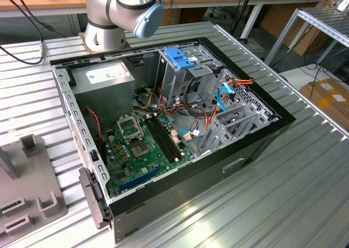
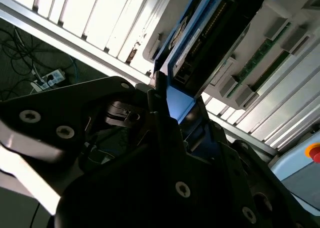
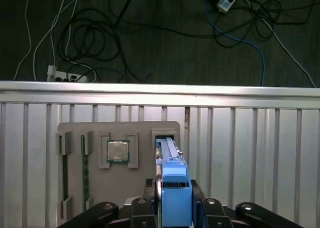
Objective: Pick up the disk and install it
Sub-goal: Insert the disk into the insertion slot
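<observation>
I see the gripper [image 3: 174,200] clamped on the disk [image 3: 175,180], 1 finger against each face. The disk stands on edge at a slot of the grey holder tray [image 3: 142,130], near a processor chip [image 3: 118,151].

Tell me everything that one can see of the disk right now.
The disk is a flat slab, edge-on in the first wrist view, with light-blue plastic rails; in the second wrist view its body looks dark. The hand clamps it from both sides, at a slot of the grey tray. Whether it touches the tray is unclear.
</observation>
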